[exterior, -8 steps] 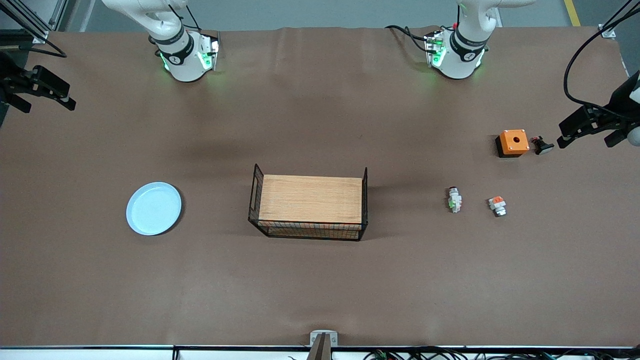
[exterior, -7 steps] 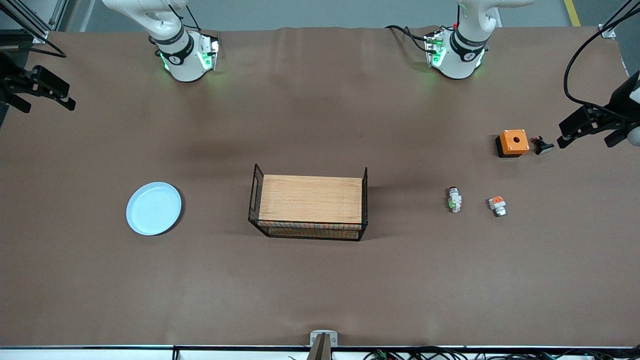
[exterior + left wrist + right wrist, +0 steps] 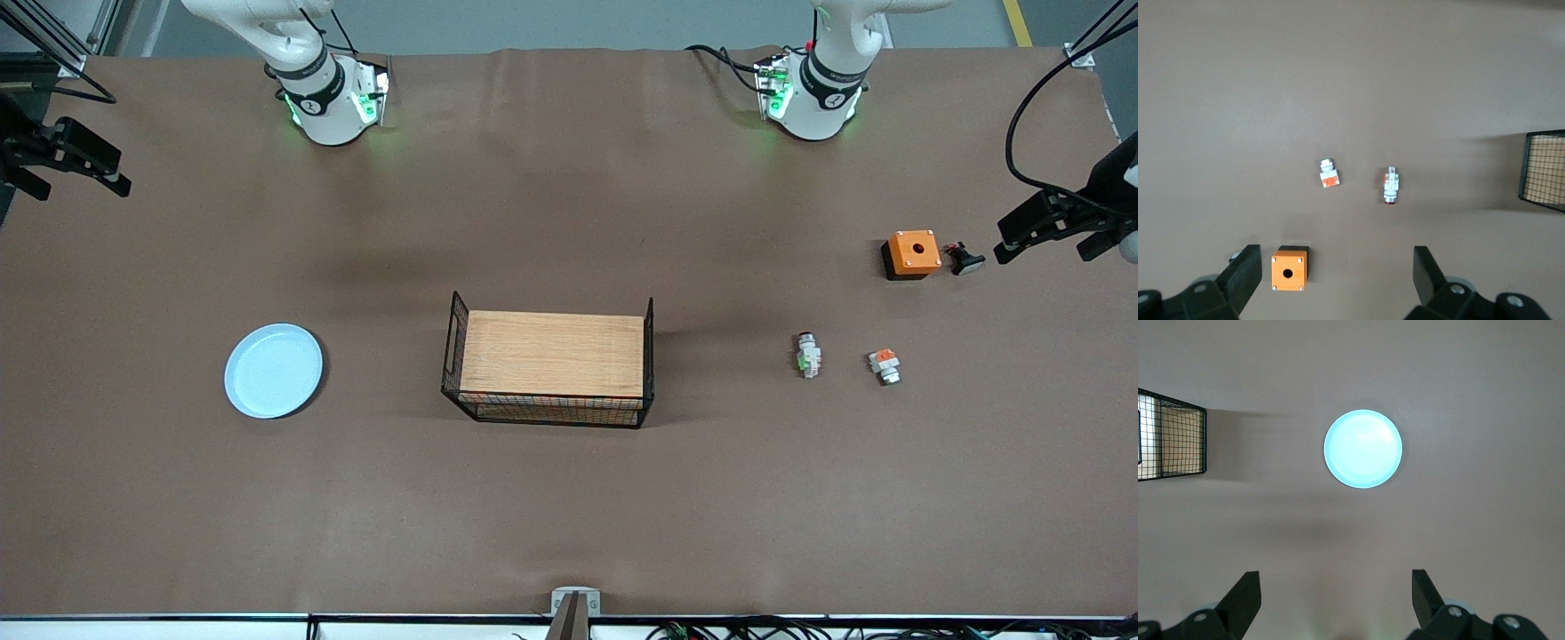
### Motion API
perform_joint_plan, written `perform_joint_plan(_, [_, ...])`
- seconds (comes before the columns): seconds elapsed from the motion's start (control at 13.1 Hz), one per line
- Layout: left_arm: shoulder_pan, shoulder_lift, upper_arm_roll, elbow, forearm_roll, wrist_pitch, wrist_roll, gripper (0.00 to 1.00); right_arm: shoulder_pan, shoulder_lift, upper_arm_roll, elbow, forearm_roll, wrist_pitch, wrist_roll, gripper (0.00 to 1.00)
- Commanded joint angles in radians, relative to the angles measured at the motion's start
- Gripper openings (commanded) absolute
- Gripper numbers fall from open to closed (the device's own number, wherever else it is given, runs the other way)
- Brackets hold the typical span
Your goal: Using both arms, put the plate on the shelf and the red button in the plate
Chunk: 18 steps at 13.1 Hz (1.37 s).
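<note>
The pale blue-white plate (image 3: 273, 371) lies flat on the brown table toward the right arm's end; it also shows in the right wrist view (image 3: 1363, 449). The red button (image 3: 808, 356), with a white-grey body and a green mark, lies on its side toward the left arm's end; it also shows in the left wrist view (image 3: 1391, 186). My right gripper (image 3: 78, 185) hangs open and empty, high over the table's right-arm end (image 3: 1336, 600). My left gripper (image 3: 1042, 251) hangs open and empty, high over the table's left-arm end (image 3: 1336, 280).
A wire basket with a wooden bottom (image 3: 549, 366) stands mid-table. A white piece with an orange-red block (image 3: 884, 365) lies beside the red button. An orange box with a hole (image 3: 912, 254) and a black piece with a pale head (image 3: 965, 259) sit farther from the camera.
Both grippers have drifted very slightly toward the table's ends. Nothing on the table has moved.
</note>
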Motion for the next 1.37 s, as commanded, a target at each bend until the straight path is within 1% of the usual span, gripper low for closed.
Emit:
perform_joint_plan(0.0, [0.002,0.086,-0.006,-0.016,-0.008,-0.003,-0.010,1.00,-0.012,-0.018,0.008,-0.009,-0.010,0.001,-0.002,1.00])
perform_joint_plan(0.38, [-0.039,0.276,-0.012,-0.022,-0.025,0.090,-0.017,1.00,-0.011,-0.019,0.008,-0.009,0.002,-0.012,0.000,1.00])
perform_joint_plan(0.53, [-0.049,0.335,-0.017,-0.051,-0.042,0.170,-0.029,1.00,-0.011,-0.018,0.008,-0.009,0.004,-0.012,0.000,1.00])
perform_joint_plan(0.76, [-0.088,0.401,-0.025,-0.103,-0.044,0.306,-0.126,1.00,-0.011,-0.018,0.008,-0.009,0.004,-0.016,0.000,1.00])
perform_joint_plan(1.14, [-0.128,0.509,-0.025,-0.131,-0.033,0.426,-0.129,1.00,-0.012,-0.011,0.006,0.001,0.004,-0.016,0.000,1.00])
perform_joint_plan(1.29, [-0.133,0.522,-0.025,-0.175,-0.031,0.487,-0.129,0.99,-0.012,-0.008,0.006,0.020,0.002,-0.019,-0.005,1.00])
